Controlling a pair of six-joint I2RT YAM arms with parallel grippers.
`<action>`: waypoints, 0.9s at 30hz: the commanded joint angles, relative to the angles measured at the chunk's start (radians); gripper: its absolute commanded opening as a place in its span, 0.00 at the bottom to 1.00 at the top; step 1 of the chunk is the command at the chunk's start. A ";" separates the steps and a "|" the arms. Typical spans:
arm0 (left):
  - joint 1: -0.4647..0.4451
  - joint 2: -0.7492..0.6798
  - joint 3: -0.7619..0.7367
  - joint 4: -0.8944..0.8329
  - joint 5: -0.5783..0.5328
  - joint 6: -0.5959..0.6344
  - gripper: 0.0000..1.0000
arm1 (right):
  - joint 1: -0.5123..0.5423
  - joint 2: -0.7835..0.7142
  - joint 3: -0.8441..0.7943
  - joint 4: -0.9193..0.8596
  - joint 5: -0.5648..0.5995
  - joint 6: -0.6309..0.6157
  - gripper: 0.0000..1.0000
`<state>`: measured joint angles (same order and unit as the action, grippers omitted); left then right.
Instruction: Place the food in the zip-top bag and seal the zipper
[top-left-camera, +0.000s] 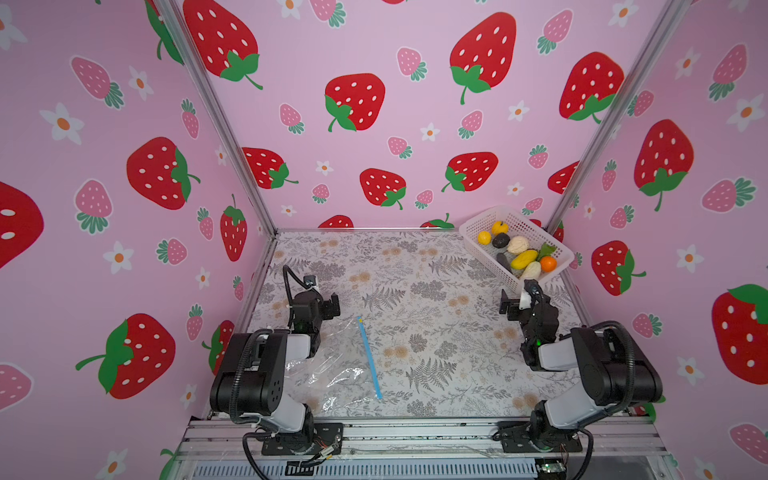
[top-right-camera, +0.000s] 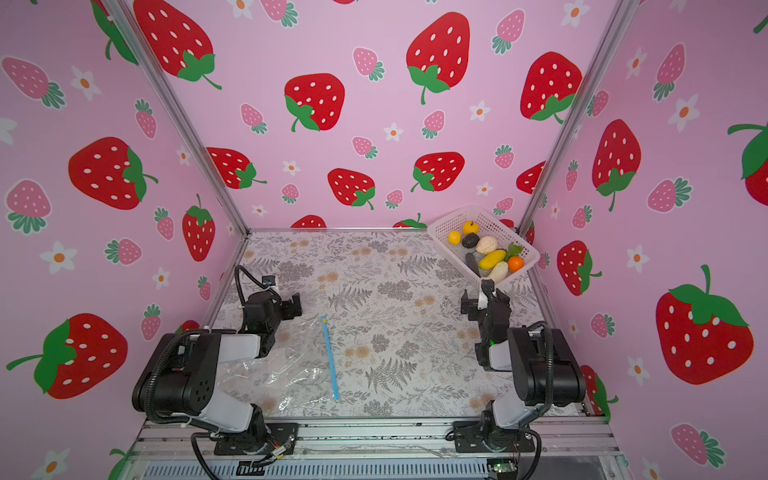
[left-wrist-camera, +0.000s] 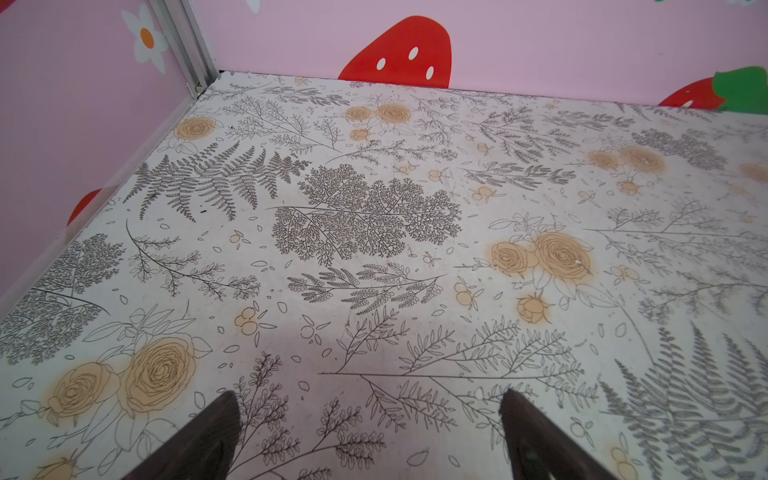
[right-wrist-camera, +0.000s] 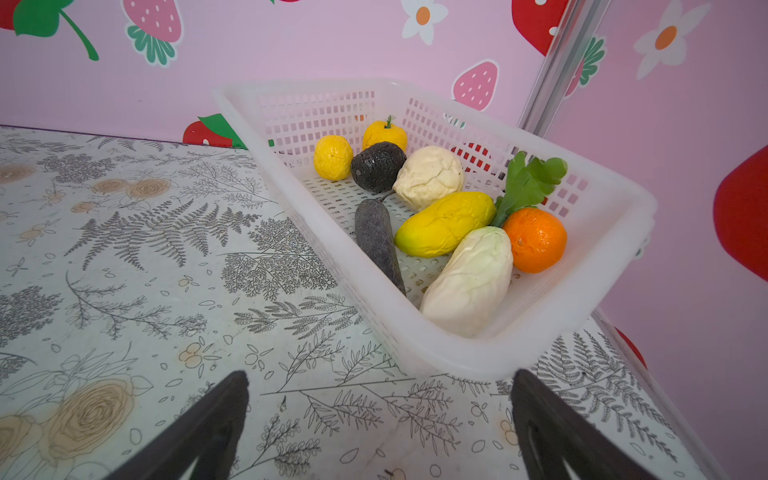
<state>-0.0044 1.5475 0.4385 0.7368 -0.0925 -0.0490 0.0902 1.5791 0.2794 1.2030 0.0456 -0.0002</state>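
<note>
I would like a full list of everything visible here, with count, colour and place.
table: one, grey-and-tan floral cover, under everything.
basket: one, white, perforated, table's far right corner.
toy food: about nine pieces visible, yellow, orange, cream-white, dark grey, green; inside the basket.
zip-top bag: one, clear, flat on the table by the left arm.
zipper: one, light blue, along the bag's mouth edge.
left gripper: one, black, open, empty, over bare table.
right gripper: one, black, open, empty, facing the basket.
</note>
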 joint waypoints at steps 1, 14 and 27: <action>0.006 0.002 0.016 0.027 0.011 0.008 0.99 | -0.003 -0.006 -0.005 0.033 -0.021 0.000 0.99; 0.004 0.000 0.016 0.028 0.010 0.008 0.99 | -0.004 -0.004 0.000 0.027 -0.020 0.000 0.99; -0.032 -0.035 0.029 -0.019 -0.087 0.014 0.99 | 0.016 -0.046 -0.019 0.033 0.012 -0.008 0.99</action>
<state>-0.0265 1.5433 0.4385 0.7357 -0.1219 -0.0460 0.0933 1.5730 0.2768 1.2060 0.0456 -0.0006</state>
